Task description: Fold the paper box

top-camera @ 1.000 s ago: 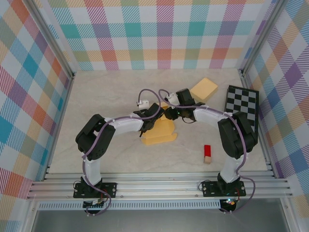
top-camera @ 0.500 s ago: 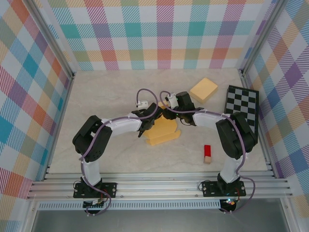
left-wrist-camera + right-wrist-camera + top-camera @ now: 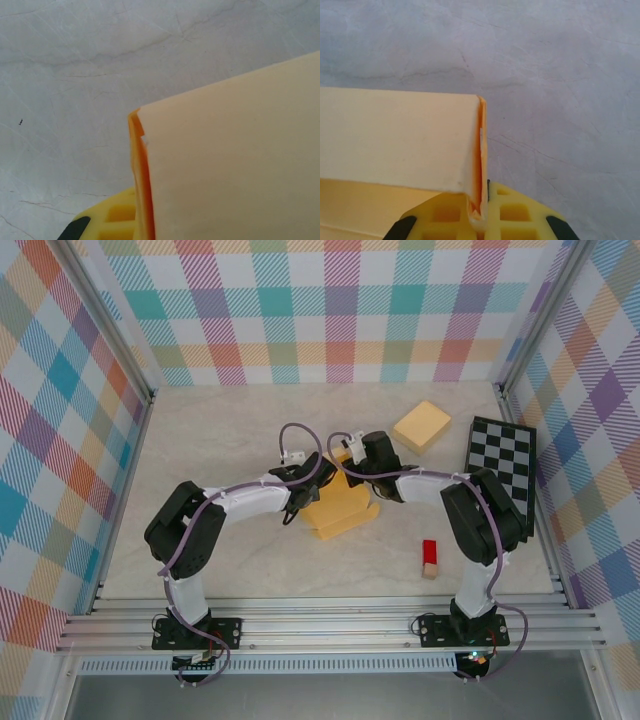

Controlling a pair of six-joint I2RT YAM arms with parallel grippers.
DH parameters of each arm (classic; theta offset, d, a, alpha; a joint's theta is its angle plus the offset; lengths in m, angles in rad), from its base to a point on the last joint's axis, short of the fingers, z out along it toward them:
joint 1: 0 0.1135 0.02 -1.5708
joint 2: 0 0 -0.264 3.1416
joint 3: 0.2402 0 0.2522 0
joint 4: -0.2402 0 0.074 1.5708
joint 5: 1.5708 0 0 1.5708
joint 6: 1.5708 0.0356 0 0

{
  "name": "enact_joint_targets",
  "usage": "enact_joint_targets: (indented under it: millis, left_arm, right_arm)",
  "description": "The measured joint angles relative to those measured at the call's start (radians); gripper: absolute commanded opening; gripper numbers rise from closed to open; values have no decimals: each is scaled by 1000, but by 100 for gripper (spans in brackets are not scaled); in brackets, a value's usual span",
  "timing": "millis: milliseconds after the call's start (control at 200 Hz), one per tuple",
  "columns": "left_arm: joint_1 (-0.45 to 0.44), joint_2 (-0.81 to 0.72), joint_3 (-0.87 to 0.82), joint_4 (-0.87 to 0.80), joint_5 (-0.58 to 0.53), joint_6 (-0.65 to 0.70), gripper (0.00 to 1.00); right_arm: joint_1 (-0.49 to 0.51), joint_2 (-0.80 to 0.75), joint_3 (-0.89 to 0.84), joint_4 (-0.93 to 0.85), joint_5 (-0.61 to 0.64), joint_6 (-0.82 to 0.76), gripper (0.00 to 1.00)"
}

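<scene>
The paper box [image 3: 340,512] is a pale yellow, partly folded sheet lying mid-table between both arms. My left gripper [image 3: 306,494] is shut on its left edge. In the left wrist view a wide panel of the box [image 3: 230,160] covers the right side, and one yellow finger [image 3: 107,220] presses against its orange edge while the other is hidden behind the paper. My right gripper [image 3: 366,483] is shut on the box's right wall. In the right wrist view that thin upright wall [image 3: 479,150] is pinched between both yellow fingers [image 3: 520,217].
A second, folded yellow box [image 3: 421,426] lies at the back right. A black-and-white checkerboard [image 3: 500,455] sits beside the right wall. A small red block [image 3: 430,558] rests on the table front right. Plaid walls enclose the table.
My right gripper shut on the box's right wall. The box shifted slightly right and turned a little. The left gripper kept its hold.
</scene>
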Motion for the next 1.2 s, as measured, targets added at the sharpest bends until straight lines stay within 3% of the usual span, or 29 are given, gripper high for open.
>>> enact_joint_targets:
  millis: [170, 285, 515, 595, 720, 1025, 1150, 1200]
  left_arm:
    - [8, 0, 31, -53, 48, -84, 2]
    - [20, 0, 56, -86, 115, -132, 2]
    - [27, 3, 90, -140, 202, -194, 2]
    - [29, 18, 115, -172, 216, -210, 2]
    - [36, 40, 151, -199, 244, -231, 2]
    - [47, 50, 167, -223, 251, -236, 2]
    - [52, 51, 172, -226, 264, -238, 2]
    - [52, 52, 177, -227, 270, -238, 2]
  right_arm:
    - [66, 0, 23, -58, 218, 79, 10]
    - [82, 0, 46, -113, 281, 134, 14]
    - [68, 0, 96, -213, 266, 211, 16]
    - [58, 0, 99, -225, 233, 216, 27]
    - [39, 0, 99, -237, 146, 199, 32]
    - [8, 0, 98, -269, 70, 119, 21]
    - [8, 0, 98, -306, 113, 97, 0]
    - [17, 0, 99, -326, 151, 85, 0]
